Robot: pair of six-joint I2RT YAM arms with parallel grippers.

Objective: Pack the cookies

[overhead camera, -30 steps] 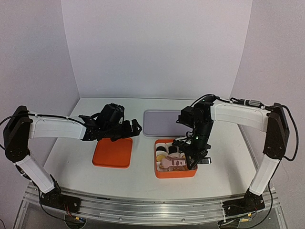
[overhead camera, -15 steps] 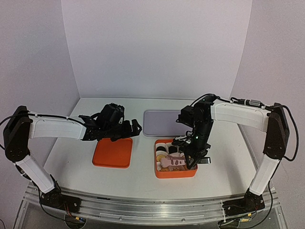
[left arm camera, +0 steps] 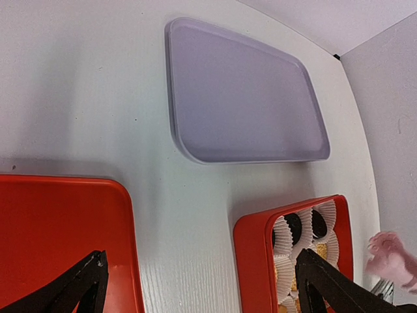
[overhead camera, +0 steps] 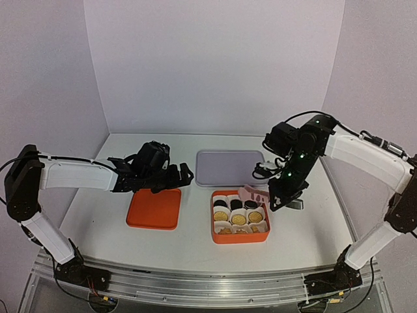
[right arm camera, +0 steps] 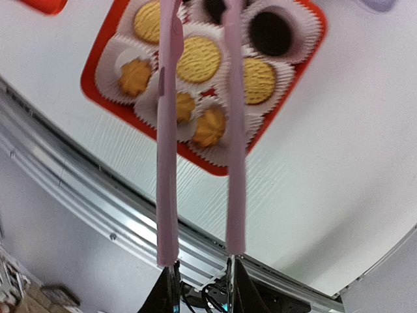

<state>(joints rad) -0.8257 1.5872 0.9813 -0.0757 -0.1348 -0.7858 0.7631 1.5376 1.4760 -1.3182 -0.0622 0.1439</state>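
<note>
The right arm has lifted up and to the right, off the orange box (overhead camera: 215,236) it was bent over a second ago, so the full contents are now in view. The left arm has not shifted.

The cookies (overhead camera: 238,217) lie in the orange box, near the right of centre on the table (overhead camera: 189,244). Each sits in its own white pleated paper cup (right arm camera: 305,29), and the cups fill the box three by three. The far row holds black round cookies, the middle row flat golden-yellow discs, and the near row smaller golden flower shapes with ridged edges. In the right wrist view one black cookie is partly hidden.

The right gripper (overhead camera: 281,197) is closed on a pair of pink tongs (right arm camera: 167,150). It grips the handle end, and the two arms of the tongs run forward side by side with a gap between them. The tongs hang above the far-right corner of the box, clear of the cookies.

The left gripper (left arm camera: 199,261) is wide open and holds nothing. It hovers over the far edge of a flat orange tray (overhead camera: 154,210), which lies to the left of the box. A lilac tray (overhead camera: 225,168) lies on the table beyond the box.
</note>
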